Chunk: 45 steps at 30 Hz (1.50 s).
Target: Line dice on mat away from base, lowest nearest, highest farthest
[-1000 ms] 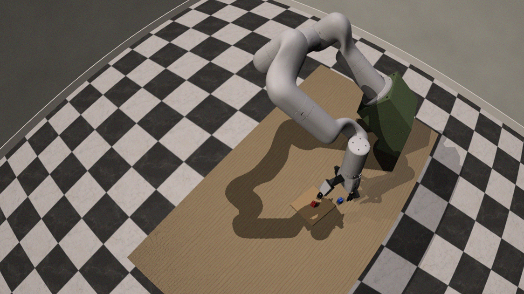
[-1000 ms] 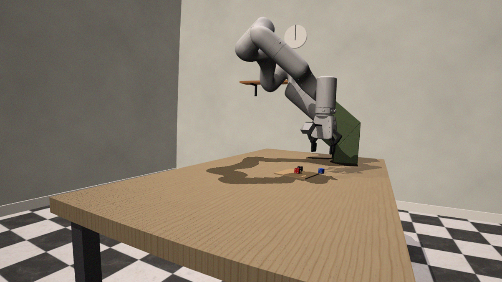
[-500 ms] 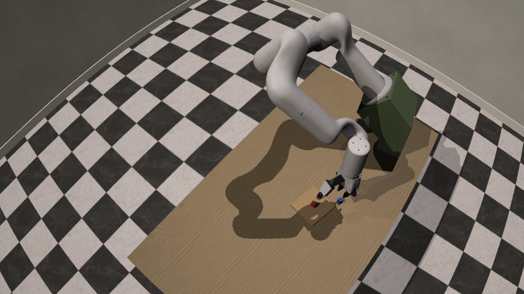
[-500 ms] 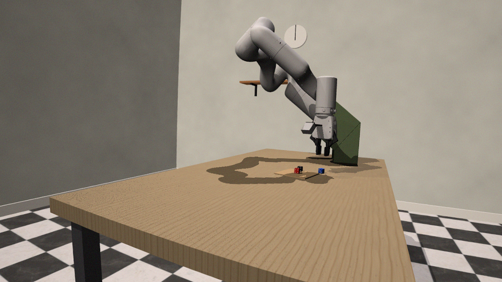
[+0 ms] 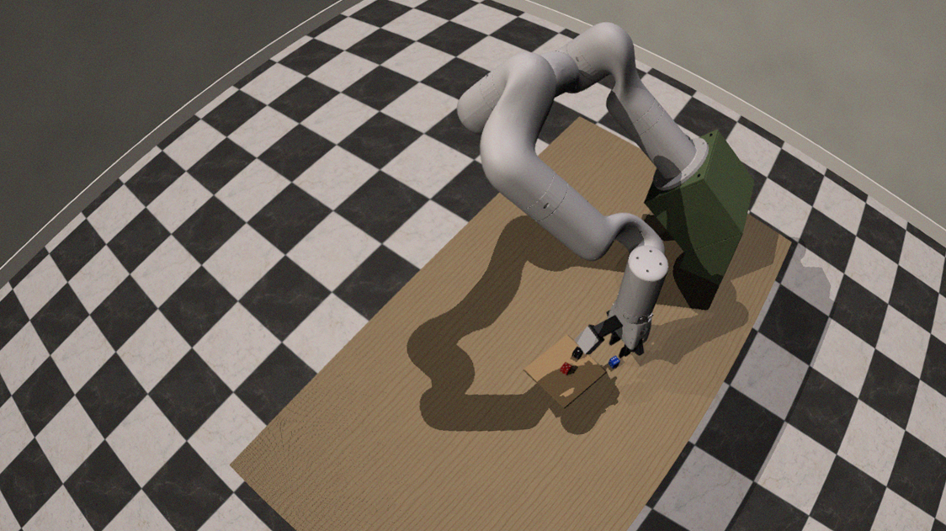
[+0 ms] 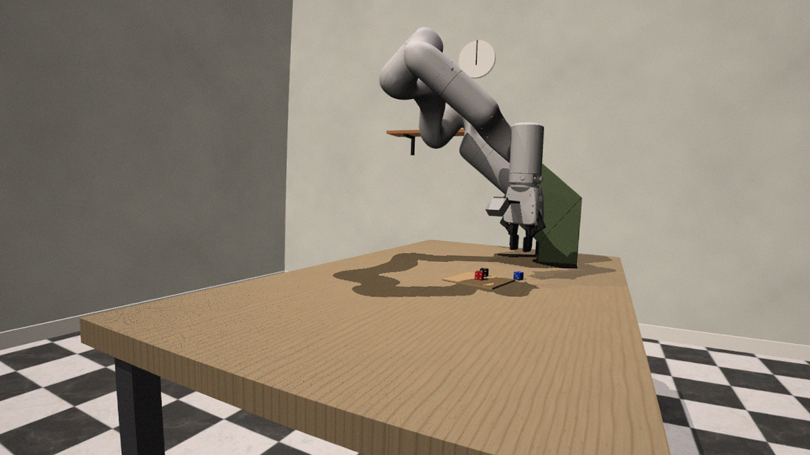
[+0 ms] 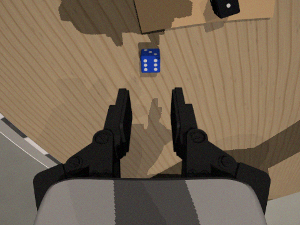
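Observation:
A tan mat (image 5: 562, 377) lies flat on the table in front of the base. A red die (image 5: 566, 368) and a black die (image 5: 578, 351) sit on it. A blue die (image 7: 150, 61) showing six lies on the bare table just off the mat's corner; it also shows in the top view (image 5: 613, 362). My gripper (image 7: 150, 102) points straight down, well above the table, on the base side of the blue die. Its fingers stand partly apart with nothing between them.
The green base block (image 5: 698, 200) stands just behind the gripper. The table's right edge (image 5: 741, 363) runs well away from the blue die. The arm's shadow lies over the mat and the table to its left.

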Each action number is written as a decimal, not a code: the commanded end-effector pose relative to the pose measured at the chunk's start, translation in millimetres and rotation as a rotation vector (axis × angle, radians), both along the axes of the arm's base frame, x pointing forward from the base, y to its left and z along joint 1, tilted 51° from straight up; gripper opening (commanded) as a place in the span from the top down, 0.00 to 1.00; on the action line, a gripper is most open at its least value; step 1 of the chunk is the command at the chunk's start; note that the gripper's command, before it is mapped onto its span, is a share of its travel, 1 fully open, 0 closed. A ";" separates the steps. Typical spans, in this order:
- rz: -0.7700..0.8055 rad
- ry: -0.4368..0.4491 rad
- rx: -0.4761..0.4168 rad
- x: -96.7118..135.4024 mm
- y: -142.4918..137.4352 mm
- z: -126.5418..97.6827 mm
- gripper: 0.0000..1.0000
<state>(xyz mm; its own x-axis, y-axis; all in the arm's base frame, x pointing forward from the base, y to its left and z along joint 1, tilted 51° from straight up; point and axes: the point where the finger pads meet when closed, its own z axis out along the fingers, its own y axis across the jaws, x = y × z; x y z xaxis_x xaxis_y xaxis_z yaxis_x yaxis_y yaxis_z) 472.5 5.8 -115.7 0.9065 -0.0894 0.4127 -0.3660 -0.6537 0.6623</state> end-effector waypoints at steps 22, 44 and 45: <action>0.001 -0.001 0.000 1.9 -4.1 -3.7 0.64; 0.001 -0.001 0.000 7.5 -23.1 -19.6 0.64; 0.001 -0.001 0.000 7.9 -24.3 -20.6 0.64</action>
